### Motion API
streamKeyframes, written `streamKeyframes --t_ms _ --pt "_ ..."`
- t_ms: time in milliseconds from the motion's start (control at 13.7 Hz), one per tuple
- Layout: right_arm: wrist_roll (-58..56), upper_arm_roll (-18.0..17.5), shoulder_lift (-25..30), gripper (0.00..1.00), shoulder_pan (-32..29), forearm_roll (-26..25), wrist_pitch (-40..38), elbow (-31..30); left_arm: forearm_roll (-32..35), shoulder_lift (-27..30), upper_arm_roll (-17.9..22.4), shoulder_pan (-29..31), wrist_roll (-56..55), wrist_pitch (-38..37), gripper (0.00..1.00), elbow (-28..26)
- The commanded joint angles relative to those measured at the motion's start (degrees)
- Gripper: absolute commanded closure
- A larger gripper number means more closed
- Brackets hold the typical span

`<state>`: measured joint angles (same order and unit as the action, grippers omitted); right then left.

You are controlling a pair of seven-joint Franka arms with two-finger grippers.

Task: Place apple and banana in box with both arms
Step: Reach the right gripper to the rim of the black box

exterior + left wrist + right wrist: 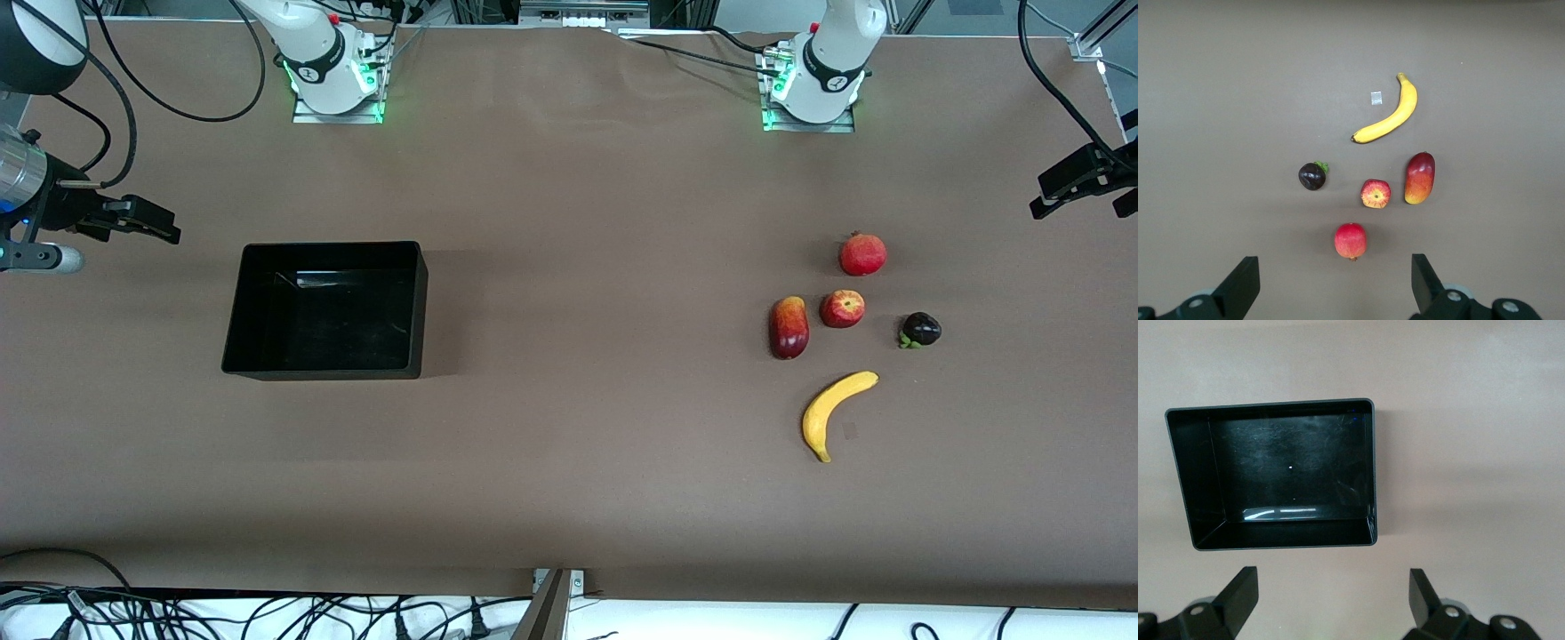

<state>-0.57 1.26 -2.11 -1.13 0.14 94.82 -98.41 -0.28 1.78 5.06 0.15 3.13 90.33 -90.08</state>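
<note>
**A:** At the right arm's end of the brown worktop (569, 462), what do you see?

**B:** My right gripper (1331, 603) hangs high over that end, its two black fingers (1238, 593) spread wide apart and holding nothing. Below it sits the black rectangular glossy plastic box (327, 309) with low walls, nothing inside it.

**A:** And moving across toward the left arm's end?

**B:** A long bare stretch of worktop, then the fruits in a loose cluster, well apart from the box. First comes the elongated dark red-and-orange fruit (789, 326). Just beside it, toward the left arm's end, lies the small round red apple with yellow-orange streaks (842, 308). The plain red crowned ball (862, 254) lies farther from the front camera than the apple. The curved yellow banana (836, 412) lies nearer to that camera than all of them. Last in the row is a small dark purple round fruit with a green leaf (920, 330).

**A:** Your left gripper?

**B:** My left gripper (1335, 287) hangs high over the cluster, fingers wide apart, empty. None of the fruits touch one another. A tiny pale square scrap (1376, 98) lies just beside the banana.
</note>
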Motion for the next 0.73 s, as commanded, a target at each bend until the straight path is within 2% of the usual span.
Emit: streamKeyframes --t_ms 0,366,512,659 --pt "0.5 -0.9 -0.1 0.00 -0.9 -0.8 -0.9 0.7 0.4 -1.0 -0.2 0.5 0.3 -0.7 0.00 3.1" --pt "0.7 -0.9 -1.8 0.00 -0.8 -1.0 -1.0 0.2 0.4 -1.0 -0.2 0.6 0.3 -0.7 0.00 3.2" --pt "0.8 -1.0 -5.1 0.00 -0.7 -1.0 -1.1 -0.7 0.3 -1.0 -0.2 0.6 0.3 -0.7 0.00 3.2" --pt "1.0 -0.9 -8.9 0.00 -0.8 -0.5 2.6 -2.7 0.3 -1.0 -0.2 0.6 0.3 -0.7 0.00 3.2"
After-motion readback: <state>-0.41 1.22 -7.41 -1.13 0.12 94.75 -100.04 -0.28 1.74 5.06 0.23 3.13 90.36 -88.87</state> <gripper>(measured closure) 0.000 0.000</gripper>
